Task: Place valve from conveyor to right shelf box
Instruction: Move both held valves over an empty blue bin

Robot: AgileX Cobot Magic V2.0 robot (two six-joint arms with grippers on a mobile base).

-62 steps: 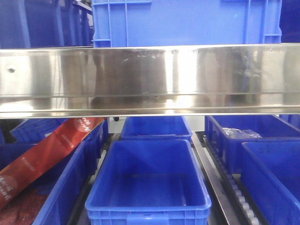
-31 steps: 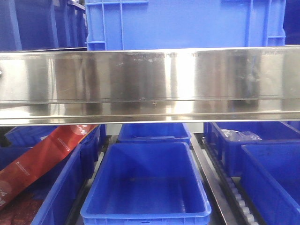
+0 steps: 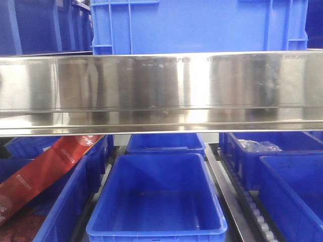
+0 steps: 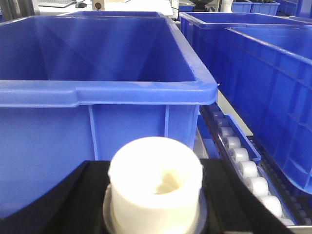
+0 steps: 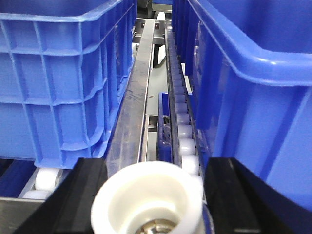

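Observation:
In the left wrist view a white cylindrical valve [image 4: 155, 183] with a hollow top sits between the black fingers [image 4: 73, 200] of my left gripper [image 4: 153, 168], which is shut on it, just in front of a blue box [image 4: 97, 92]. In the right wrist view a white cup-shaped valve [image 5: 148, 200] with a metal nut inside sits between the black fingers [image 5: 234, 195] of my right gripper [image 5: 156, 168], over a roller track [image 5: 183, 131] between two blue boxes [image 5: 63, 73]. The conveyor is out of view. Neither gripper shows in the front view.
A wide steel shelf beam [image 3: 161, 91] crosses the front view, with a blue crate [image 3: 197, 25] above it. Below stand an empty blue box [image 3: 156, 196], more blue boxes at the right [image 3: 292, 186] and a red packet [image 3: 45, 171] at the left.
The front view has shifted a little: the beam sits slightly lower and the middle blue box has slid down and left in the picture.

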